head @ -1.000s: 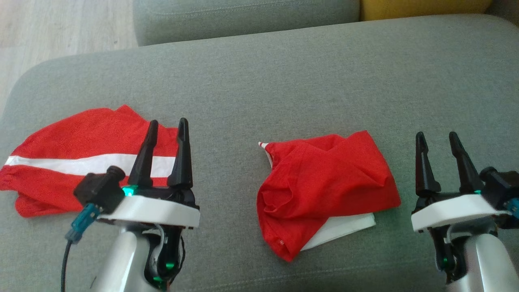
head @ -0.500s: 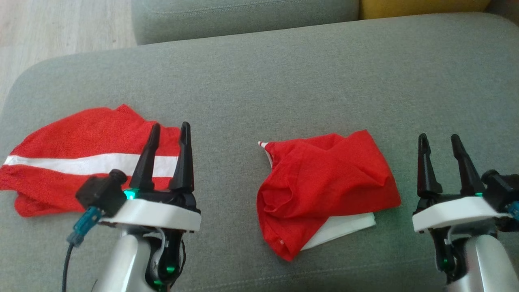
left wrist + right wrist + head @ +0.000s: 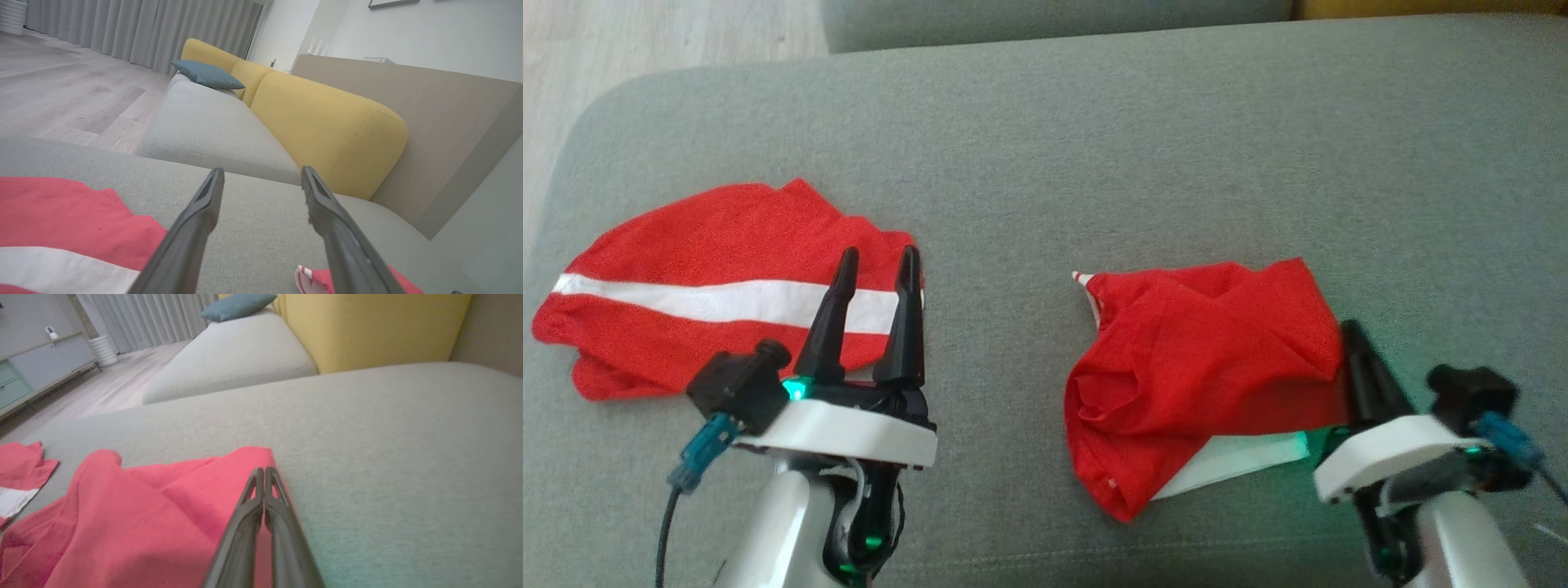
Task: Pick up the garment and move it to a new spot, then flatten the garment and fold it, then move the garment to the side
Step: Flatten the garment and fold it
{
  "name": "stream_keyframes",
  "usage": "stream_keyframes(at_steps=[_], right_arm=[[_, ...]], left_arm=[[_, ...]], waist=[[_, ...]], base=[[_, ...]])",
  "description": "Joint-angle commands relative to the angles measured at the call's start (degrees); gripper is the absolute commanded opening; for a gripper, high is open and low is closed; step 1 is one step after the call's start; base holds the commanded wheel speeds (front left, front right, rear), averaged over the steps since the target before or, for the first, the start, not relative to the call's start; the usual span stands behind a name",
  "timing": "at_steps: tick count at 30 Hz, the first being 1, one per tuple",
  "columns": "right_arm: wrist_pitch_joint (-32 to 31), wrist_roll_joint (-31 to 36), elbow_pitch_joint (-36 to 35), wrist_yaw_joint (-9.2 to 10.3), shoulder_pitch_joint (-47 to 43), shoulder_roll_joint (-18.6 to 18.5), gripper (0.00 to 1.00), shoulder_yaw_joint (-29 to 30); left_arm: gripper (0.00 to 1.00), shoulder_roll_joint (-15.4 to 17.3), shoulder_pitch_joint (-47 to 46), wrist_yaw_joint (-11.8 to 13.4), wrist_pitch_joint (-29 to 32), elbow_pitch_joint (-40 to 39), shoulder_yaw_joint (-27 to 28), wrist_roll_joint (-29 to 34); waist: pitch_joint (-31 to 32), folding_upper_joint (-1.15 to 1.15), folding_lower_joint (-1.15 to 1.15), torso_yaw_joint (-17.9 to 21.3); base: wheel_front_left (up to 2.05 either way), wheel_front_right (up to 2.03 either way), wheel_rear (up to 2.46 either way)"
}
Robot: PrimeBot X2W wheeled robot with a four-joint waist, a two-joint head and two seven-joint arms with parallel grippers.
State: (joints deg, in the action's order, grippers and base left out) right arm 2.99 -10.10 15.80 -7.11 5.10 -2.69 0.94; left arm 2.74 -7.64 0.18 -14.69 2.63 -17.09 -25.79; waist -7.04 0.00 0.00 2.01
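Lying crumpled right of seat (image 3: 1094, 163) centre, toward front edge: red garment (image 3: 1201, 359), white layer showing under its front. Right gripper (image 3: 1352, 331) pinched tight, fingers together at garment's right edge; cloth possibly nipped between tips, cannot tell. Left gripper (image 3: 880, 255) spread wide, nothing between fingers, by right end of folded piece (image 3: 711, 261), red with white stripe, near seat's left edge. Two reds well apart.

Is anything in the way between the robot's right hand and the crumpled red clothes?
Nothing visible is in the way. The right hand, shut, sits right at the right edge of the crumpled red garment.
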Motion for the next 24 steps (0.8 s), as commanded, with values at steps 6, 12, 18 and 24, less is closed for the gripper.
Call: stream_keyframes(at_steps=[6, 12, 18, 24], right_arm=[[-1.3, -1.4, 4.0, -0.37, 4.8, -0.2, 0.0, -8.4], [-2.1, -3.3, 7.2, -0.37, 6.5, -0.2, 0.0, -16.2], [-3.2, -4.4, 8.2, -0.37, 6.5, -0.2, 0.0, -21.2], [-6.2, -5.2, 8.6, -0.37, 6.2, -0.2, 0.0, -24.6]], left_arm=[[1.0, 0.1, -3.7, -0.3, -0.3, -1.5, 0.9, 0.1], [1.0, 0.1, -4.4, 0.0, -0.3, -1.2, 1.0, -0.3], [1.0, 0.1, -4.2, 0.4, -0.3, -1.3, 1.1, -0.8], [1.0, 0.1, -3.8, 0.6, -0.3, -1.3, 1.0, -1.1]], waist=[[-1.9, 0.0, 0.0, -2.2], [-2.2, 0.0, 0.0, -3.8], [-1.9, 0.0, 0.0, -4.9], [-1.4, 0.0, 0.0, -5.3]], base=[[0.0, 0.0, 0.0], [0.0, 0.0, 0.0], [0.0, 0.0, 0.0], [0.0, 0.0, 0.0]])
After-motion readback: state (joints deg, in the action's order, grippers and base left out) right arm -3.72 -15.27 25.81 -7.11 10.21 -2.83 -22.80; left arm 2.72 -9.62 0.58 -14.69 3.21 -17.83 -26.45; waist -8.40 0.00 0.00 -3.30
